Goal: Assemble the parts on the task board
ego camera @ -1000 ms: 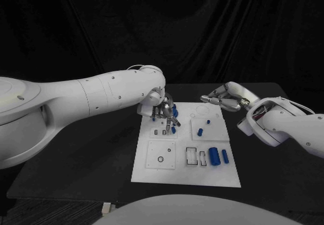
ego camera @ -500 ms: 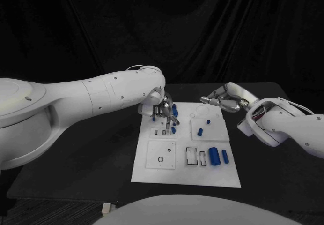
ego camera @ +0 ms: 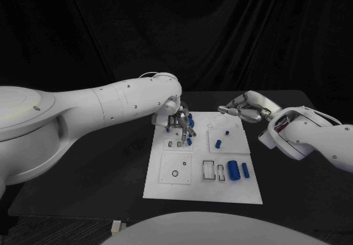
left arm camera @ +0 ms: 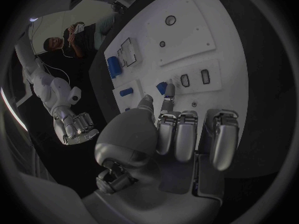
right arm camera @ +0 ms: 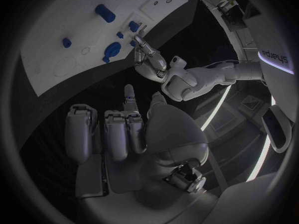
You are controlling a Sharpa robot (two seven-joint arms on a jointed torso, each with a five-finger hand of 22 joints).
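The white board (ego camera: 202,173) lies mid-table, blue parts (ego camera: 234,170) on its near right. Farther back, the left hand (ego camera: 179,124) points down over the board's far left, whether pinching a part I cannot tell. The right hand (ego camera: 239,109) hovers past the far right corner, fingers curled, empty. My body reads "sharpa".

A black bench (ego camera: 96,168) lay under both robot hands, and a dark curtain (ego camera: 221,46) hung behind them. A small pale object (ego camera: 116,227) sat on the floor.
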